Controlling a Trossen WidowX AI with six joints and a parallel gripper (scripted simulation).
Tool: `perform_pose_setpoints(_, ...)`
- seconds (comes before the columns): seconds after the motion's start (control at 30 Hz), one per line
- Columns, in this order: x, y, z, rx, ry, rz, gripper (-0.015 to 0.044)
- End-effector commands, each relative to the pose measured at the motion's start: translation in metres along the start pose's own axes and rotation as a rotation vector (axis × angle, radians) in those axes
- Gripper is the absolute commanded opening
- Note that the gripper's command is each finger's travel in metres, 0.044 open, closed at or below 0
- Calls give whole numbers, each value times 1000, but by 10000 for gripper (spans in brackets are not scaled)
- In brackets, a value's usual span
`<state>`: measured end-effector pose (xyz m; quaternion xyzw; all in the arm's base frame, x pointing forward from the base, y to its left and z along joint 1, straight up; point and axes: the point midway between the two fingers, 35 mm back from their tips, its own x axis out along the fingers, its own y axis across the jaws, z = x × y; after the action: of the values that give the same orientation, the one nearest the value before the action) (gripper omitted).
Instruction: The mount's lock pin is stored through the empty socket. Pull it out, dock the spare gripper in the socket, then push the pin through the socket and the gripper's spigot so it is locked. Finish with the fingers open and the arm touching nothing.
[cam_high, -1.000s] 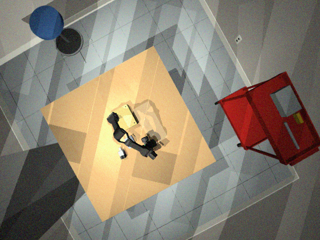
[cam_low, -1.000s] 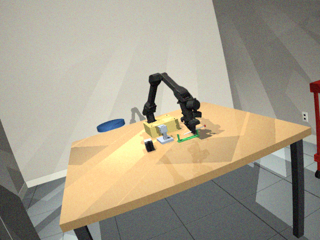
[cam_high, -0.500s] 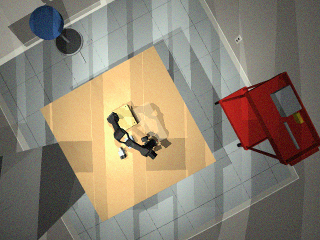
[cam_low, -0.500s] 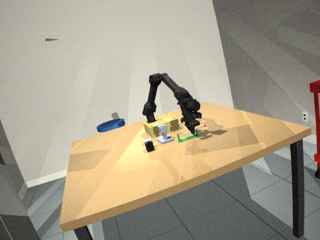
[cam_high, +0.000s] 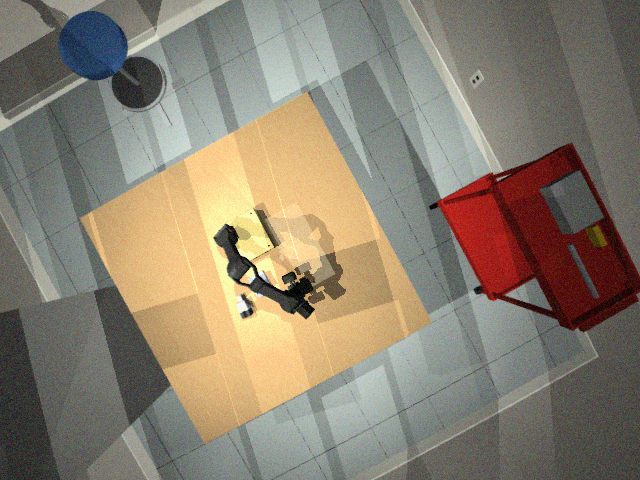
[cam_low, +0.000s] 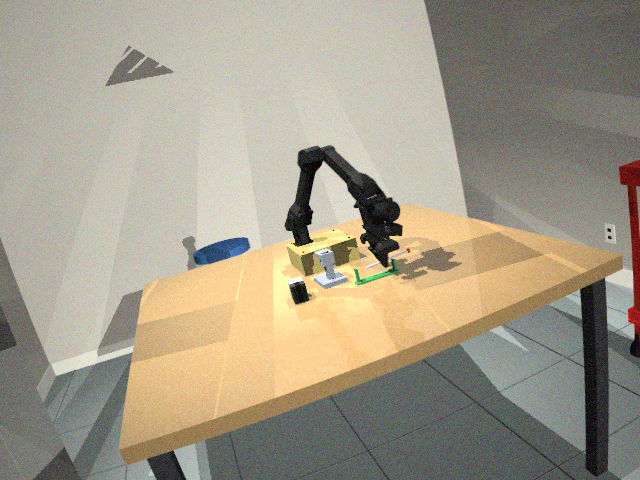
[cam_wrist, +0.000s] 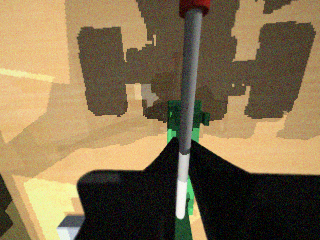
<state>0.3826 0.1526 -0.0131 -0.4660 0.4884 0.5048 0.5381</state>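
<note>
The lock pin (cam_low: 371, 266) (cam_wrist: 190, 75) has a grey shaft, a white tip and a red head. My gripper (cam_low: 384, 264) (cam_wrist: 180, 141) points down and is shut on the pin's shaft near its white part. The pin lies lengthwise over the green two-post rack (cam_low: 377, 277) (cam_wrist: 196, 134); I cannot tell if it touches the posts. The pale grey mount (cam_low: 329, 280) stands beside the rack with its socket (cam_low: 324, 256) upright, without the pin or spare gripper in it. The spare gripper (cam_low: 298, 291) (cam_high: 244, 306), black with a white top, stands apart on the table beside the mount.
My arm's base stands on a yellow block (cam_high: 258, 235) (cam_low: 333, 252), close behind the mount and rack. The wooden table (cam_high: 279, 361) (cam_low: 310, 356) carries everything. A red cart (cam_high: 480, 248) and a blue round stool (cam_high: 93, 45) stand off the table.
</note>
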Motion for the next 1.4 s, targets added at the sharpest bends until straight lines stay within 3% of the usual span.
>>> perform_pose_setpoints(0.0,-10,-1,1,0,-2,-4,0)
perform_pose_setpoints(0.73,-21,7,-2,3,15,34,0)
perform_pose_setpoints(1.37,-38,-4,-55,-2,19,32,0)
